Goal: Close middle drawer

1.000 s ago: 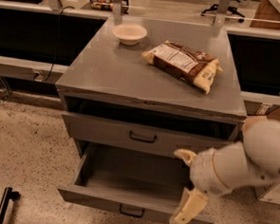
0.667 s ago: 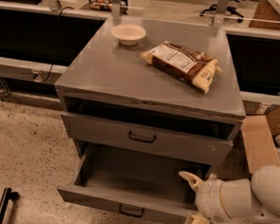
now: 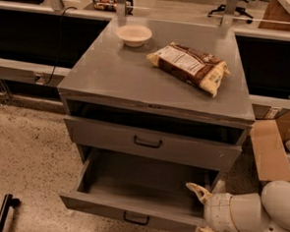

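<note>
The middle drawer (image 3: 129,211) is pulled far out of the grey cabinet (image 3: 113,76). It is shallow and looks empty, with a small black loop handle (image 3: 136,219) at the centre of its flat front. Above it the top drawer (image 3: 148,144) has a taller front and stands slightly out. The lowest drawer is hidden under the open one. My gripper (image 3: 201,214) is at the front right corner of the open drawer, on a white arm (image 3: 257,211) coming in from the right. Its tan fingers (image 3: 197,190) are spread apart and hold nothing.
On the cabinet top lie a white bowl (image 3: 134,35) and a brown snack bag (image 3: 190,66). An open cardboard box (image 3: 273,145) stands on the floor to the right. A black object (image 3: 3,212) sits on the speckled floor at the lower left. Dark shelving runs behind.
My arm has dropped down and to the right, carrying the gripper from over the drawer's right side to its front right corner. The drawer has not visibly moved.
</note>
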You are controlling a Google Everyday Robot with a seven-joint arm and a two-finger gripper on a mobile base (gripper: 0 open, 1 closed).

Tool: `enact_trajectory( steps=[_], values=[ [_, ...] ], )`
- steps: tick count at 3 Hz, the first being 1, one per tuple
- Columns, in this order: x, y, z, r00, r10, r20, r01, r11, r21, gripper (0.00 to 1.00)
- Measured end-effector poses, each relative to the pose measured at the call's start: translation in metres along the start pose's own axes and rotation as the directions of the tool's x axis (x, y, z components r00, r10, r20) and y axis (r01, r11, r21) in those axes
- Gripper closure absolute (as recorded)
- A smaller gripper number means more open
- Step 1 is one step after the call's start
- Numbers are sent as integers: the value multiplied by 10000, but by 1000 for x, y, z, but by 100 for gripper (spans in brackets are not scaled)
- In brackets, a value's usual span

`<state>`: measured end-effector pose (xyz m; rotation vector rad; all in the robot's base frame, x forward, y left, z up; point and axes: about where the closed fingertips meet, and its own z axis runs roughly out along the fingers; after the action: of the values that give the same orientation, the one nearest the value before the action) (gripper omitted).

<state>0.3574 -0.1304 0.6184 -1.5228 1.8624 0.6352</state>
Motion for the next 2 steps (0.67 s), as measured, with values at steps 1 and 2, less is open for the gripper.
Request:
enact_trajectory(
  steps=[1,2],
  values=[
    [31,-2,32,9998,159,115,-158,9998,-103,0],
    [86,0,77,9987,267,431,-269,9996,50,19]
  ],
)
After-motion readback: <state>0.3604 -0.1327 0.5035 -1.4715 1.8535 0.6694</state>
